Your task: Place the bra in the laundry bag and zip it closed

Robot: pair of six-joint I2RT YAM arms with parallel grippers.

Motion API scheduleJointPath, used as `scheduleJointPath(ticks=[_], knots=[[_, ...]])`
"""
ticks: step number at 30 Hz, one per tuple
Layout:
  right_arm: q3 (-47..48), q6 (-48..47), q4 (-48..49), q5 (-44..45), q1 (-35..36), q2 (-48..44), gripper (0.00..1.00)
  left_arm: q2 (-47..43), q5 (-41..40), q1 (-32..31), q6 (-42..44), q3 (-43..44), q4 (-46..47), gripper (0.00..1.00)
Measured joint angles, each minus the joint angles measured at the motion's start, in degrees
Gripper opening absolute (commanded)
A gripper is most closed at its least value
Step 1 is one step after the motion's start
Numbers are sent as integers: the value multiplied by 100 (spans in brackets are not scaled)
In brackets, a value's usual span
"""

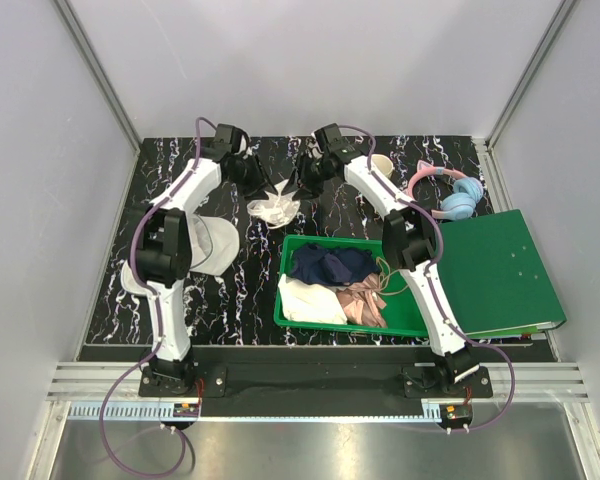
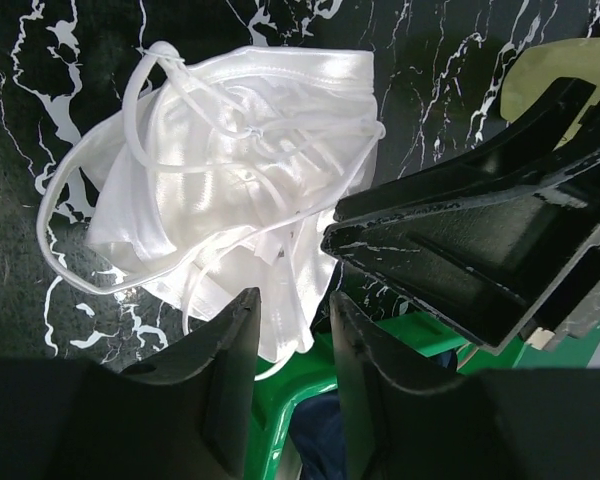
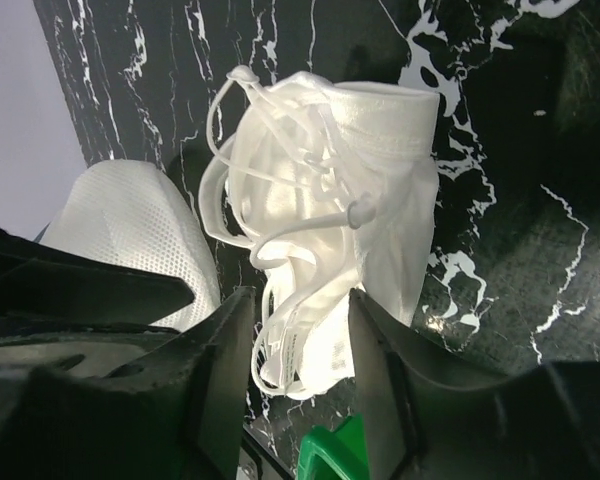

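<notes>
The cream-white bra [image 1: 273, 207] lies crumpled on the black marbled table at the back, straps tangled on top. It fills the left wrist view [image 2: 230, 170] and the right wrist view [image 3: 330, 200]. My left gripper [image 1: 256, 182] is just left of it and my right gripper [image 1: 304, 180] just right. Both hover over it, open, with the bra's edge showing between the fingers of the left [image 2: 292, 310] and of the right [image 3: 302, 310]. The white mesh laundry bag [image 1: 212, 243] lies front-left of the bra, partly hidden by my left arm; its mesh shows in the right wrist view [image 3: 130, 240].
A green tray [image 1: 282, 285] with navy, cream and pink-beige clothes sits just in front of the bra; its corner shows in both wrist views [image 2: 310, 390] [image 3: 330, 455]. A yellow mug [image 1: 382, 163], pink-and-blue headphones [image 1: 458, 197] and a green binder [image 1: 500, 270] are at the right.
</notes>
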Motion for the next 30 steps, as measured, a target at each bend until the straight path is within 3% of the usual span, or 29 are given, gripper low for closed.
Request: scheduleJointPath(ticks=[3,5,6,19,26,30], knots=[[20,-85,-149,0,-15,-15,72,-122,-4,0,-22,-24,13,48],[20,-144,-247,0,-37,-46,98,-367,-31,2,-37,-197,20,52],[20,-168,-299,-7,-52,-68,100,-568,-46,7,-37,-350,9,54],[-42,-916,-350,-24,-210,-173,100,-4350,-667,372,-79,-2848,-328,63],[-295,-1064,39,-138,-118,-138,100,-5077,-953,693,-70,-3856,-793,68],[-385,-1034,343,-175,-13,-98,100,-5233,-1075,892,4,-3978,-1010,74]])
